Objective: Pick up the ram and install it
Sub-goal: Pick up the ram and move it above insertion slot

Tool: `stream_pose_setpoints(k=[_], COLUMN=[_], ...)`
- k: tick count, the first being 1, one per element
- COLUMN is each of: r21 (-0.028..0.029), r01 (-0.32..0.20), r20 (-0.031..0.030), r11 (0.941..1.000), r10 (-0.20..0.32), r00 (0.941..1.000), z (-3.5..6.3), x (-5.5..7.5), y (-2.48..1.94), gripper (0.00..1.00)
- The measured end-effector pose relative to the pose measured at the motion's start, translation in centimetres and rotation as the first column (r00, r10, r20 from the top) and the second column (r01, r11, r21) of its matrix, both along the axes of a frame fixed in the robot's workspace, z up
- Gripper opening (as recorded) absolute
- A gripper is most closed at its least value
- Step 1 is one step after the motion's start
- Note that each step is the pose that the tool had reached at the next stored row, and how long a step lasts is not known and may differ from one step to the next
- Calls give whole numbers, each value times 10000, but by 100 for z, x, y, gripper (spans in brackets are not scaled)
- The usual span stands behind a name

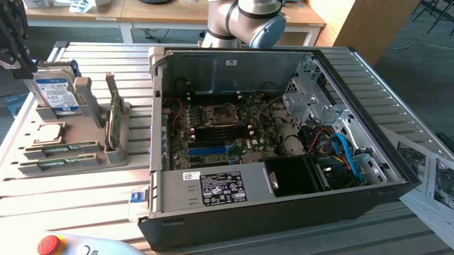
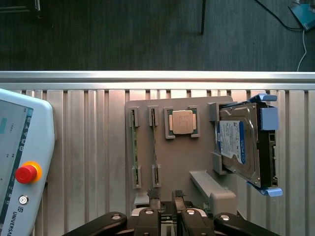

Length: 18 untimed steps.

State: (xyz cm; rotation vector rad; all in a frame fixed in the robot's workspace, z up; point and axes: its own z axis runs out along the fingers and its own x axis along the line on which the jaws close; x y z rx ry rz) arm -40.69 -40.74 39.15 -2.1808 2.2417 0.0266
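Observation:
Two ram sticks (image 1: 60, 149) (image 1: 54, 163) lie on edge in the slots of a grey holder tray (image 1: 85, 159) to the exterior view's left of the open computer case (image 1: 284, 212). The wrist view looks straight down on them as thin strips (image 2: 133, 147) (image 2: 154, 147) in the tray (image 2: 197, 152). My gripper (image 1: 16, 53) hangs high above the tray's far end, clear of the sticks. Its fingertips (image 2: 154, 195) stand a little apart with nothing between them, so the gripper (image 2: 166, 196) is open. The motherboard (image 1: 220, 133) lies exposed inside the case.
The tray also holds a hard drive (image 1: 57, 93) (image 2: 241, 147), a CPU (image 1: 48, 133) (image 2: 182, 122) and an upright green card (image 1: 112, 119). A teach pendant with a red stop button (image 1: 48, 243) (image 2: 25, 173) lies on the slatted table. Papers (image 1: 433, 175) lie to the case's right.

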Motion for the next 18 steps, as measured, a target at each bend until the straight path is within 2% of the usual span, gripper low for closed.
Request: stream_pose_setpoints(k=[8, 18], r21=[1, 2], r01=[0, 1], r20=[1, 1], r11=[10000, 10000], r10=[0, -1], r00=[10000, 10000], z=[-6, -82], x=[0, 0], y=[0, -5], gripper=[24, 24])
